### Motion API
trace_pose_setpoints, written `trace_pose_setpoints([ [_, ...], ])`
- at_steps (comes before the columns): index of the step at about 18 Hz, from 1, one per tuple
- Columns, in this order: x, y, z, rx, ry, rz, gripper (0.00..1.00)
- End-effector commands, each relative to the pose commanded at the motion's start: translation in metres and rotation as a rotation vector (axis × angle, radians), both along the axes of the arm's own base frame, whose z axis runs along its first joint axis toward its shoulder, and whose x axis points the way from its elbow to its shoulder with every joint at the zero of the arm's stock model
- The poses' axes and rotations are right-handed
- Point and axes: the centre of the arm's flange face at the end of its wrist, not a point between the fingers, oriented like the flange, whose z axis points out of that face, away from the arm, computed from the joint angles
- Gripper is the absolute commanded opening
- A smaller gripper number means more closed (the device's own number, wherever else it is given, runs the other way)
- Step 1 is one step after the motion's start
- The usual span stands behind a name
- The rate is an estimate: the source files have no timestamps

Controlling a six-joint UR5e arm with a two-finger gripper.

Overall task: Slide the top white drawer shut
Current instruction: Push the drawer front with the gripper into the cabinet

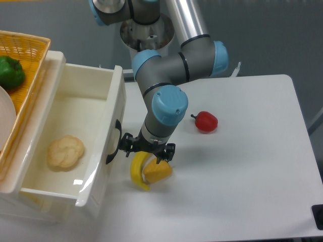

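Glossy cream-white top drawer point(65, 132) stands partly open; your gripper point(146, 149) presses its black curved handle point(113, 142), fingers' state unclear.

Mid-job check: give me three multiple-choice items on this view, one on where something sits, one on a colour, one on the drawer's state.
1. Where does the pale round bread roll lie?
A. in the glossy cream-white top drawer
B. on the white table
C. in the woven yellow basket

2. What colour is the small pepper-shaped toy on the table to the right of the arm?
A. green
B. red
C. blue

3. What state is the top drawer in?
A. fully shut
B. lifted out of the cabinet
C. pulled out, its inside showing

Answers: 1 A, the roll rests on the drawer's floor. 2 B, it is plainly red with a short dark stem. 3 C, the drawer floor and walls lie open to the camera, with the gripper by the black curved handle on its front.
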Motion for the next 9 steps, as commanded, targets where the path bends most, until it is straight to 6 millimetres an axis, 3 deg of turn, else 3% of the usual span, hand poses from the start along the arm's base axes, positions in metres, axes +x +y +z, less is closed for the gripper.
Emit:
trace_pose_setpoints([
  [9,0.03,0.014,0.01,0.011,0.01,-0.048,1.0],
])
